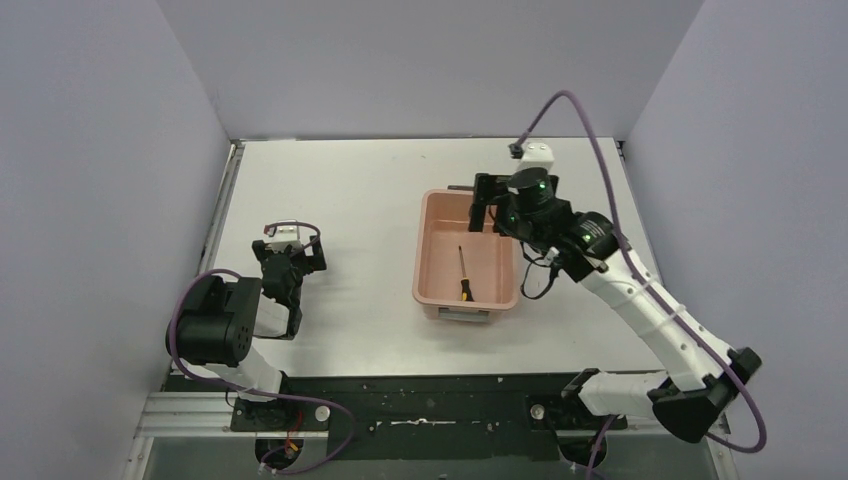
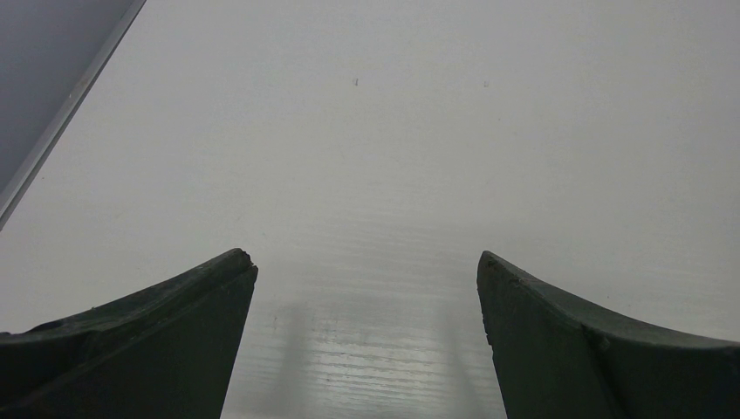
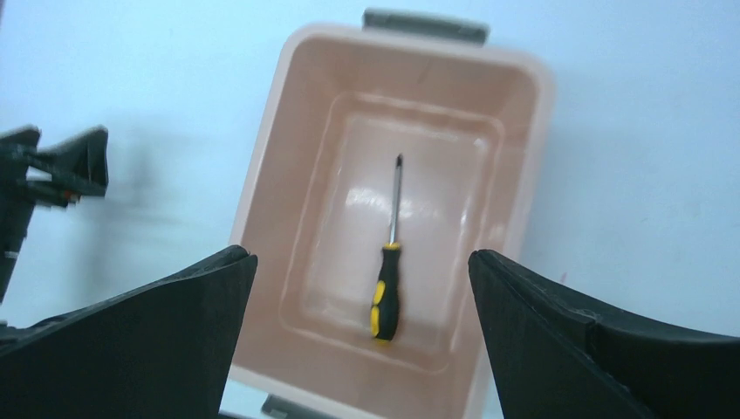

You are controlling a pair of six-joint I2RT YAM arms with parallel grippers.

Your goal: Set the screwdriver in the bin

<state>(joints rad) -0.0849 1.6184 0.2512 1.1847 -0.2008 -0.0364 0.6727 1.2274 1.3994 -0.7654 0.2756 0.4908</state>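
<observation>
Inside rounded plastic bin, slim screwdriver.

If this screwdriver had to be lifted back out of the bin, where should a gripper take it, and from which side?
Probably best: take the screwdriver by its yellow-and-black handle, coming straight down from above with the jaws closing across its width. It lies flat on the floor of the bin, clear of the walls, and the handle is far thicker than the thin shaft.
</observation>
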